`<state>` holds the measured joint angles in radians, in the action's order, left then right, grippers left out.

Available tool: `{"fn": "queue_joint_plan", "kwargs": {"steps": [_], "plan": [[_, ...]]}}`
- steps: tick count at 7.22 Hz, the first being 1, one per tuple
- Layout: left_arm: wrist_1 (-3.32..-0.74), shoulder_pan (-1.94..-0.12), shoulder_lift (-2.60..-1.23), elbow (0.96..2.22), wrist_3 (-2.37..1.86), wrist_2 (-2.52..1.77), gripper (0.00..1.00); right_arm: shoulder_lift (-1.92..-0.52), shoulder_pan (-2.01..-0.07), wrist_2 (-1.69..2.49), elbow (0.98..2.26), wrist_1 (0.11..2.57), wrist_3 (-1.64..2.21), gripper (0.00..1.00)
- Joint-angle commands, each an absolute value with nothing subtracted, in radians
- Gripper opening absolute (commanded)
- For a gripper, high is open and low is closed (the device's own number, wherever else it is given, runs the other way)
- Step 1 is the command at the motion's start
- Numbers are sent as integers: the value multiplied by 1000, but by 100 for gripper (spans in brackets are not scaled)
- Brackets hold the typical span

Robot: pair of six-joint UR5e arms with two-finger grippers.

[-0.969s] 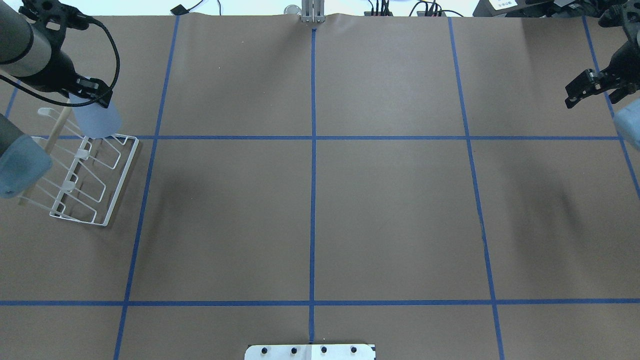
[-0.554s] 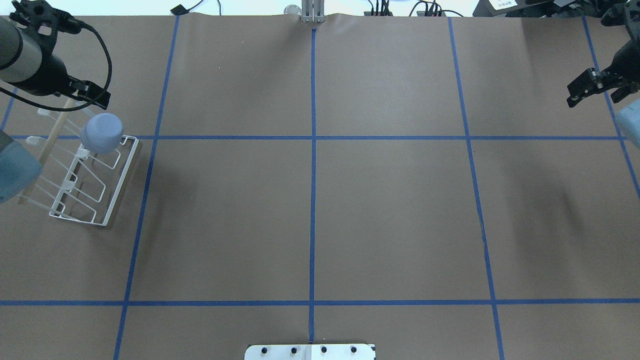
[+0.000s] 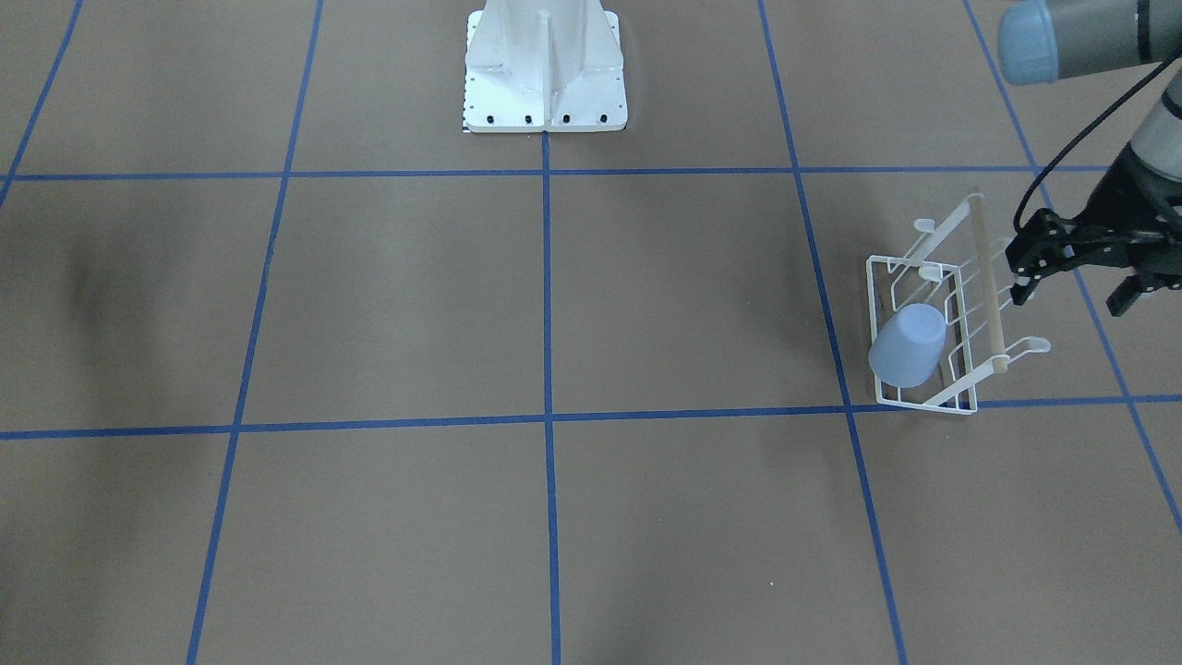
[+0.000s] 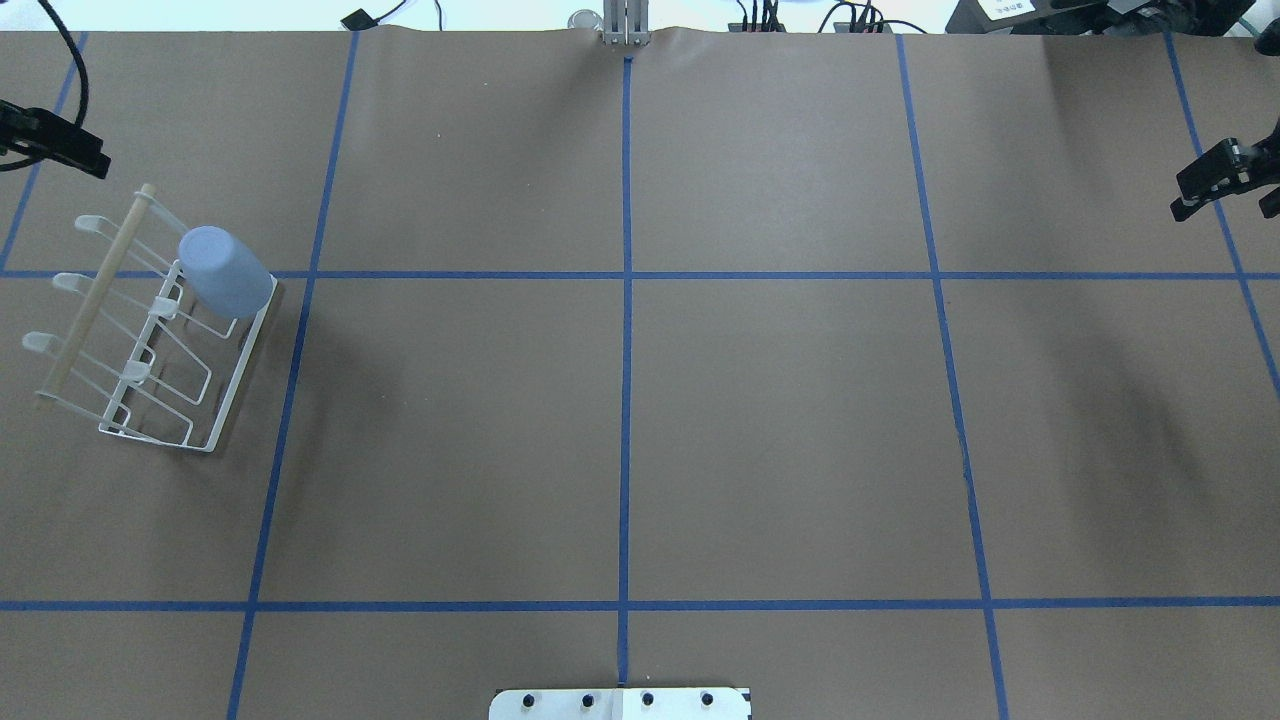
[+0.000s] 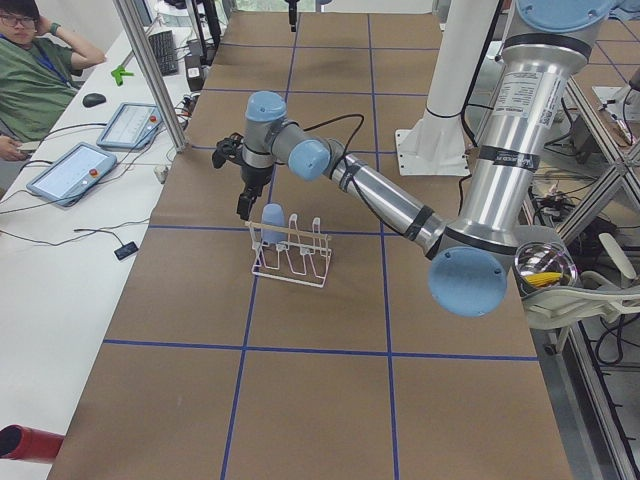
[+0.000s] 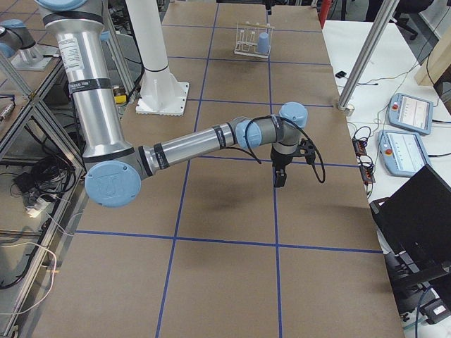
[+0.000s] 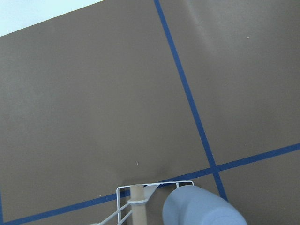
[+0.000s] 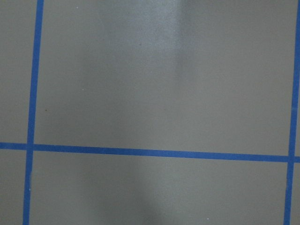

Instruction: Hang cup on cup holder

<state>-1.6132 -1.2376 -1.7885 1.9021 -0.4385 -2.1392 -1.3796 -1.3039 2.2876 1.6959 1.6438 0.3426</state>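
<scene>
Cup (image 4: 225, 283) sits mouth-down, tilted, on an end prong of cup holder (image 4: 244, 365). My left tool (image 3: 1068, 300) is spread wide and empty, just beside the dowel bar (image 3: 987, 277). Judgement: withdraw clear of the bar, since a knock could unseat the cup.

Cup (image 4: 225, 283): plain light blue | cup holder (image 4: 243, 365): white wire, with pale wood dowel (image 4: 97, 290) | table (image 4: 800, 430): matte brown, with grid of blue tape lines (image 4: 625, 400) | pedestal (image 3: 545, 74): white
</scene>
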Motion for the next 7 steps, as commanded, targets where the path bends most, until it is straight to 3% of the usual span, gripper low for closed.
{"fn": "queue_joint_plan", "kwargs": {"steps": [1,3,7], "plan": [[-1620,-1391,-1703,1855,-416,-2268,98,-1434,-1353,2295,1701,1644,287,100],[-1614,-1520,-1614,1830,-207,-2283,98,-1498,-1438,2304,1701,1647,172,100],[-1632,-1545,-1448,1730,-161,-2284,98,-1623,-1543,2303,1706,1652,166,100]]}}
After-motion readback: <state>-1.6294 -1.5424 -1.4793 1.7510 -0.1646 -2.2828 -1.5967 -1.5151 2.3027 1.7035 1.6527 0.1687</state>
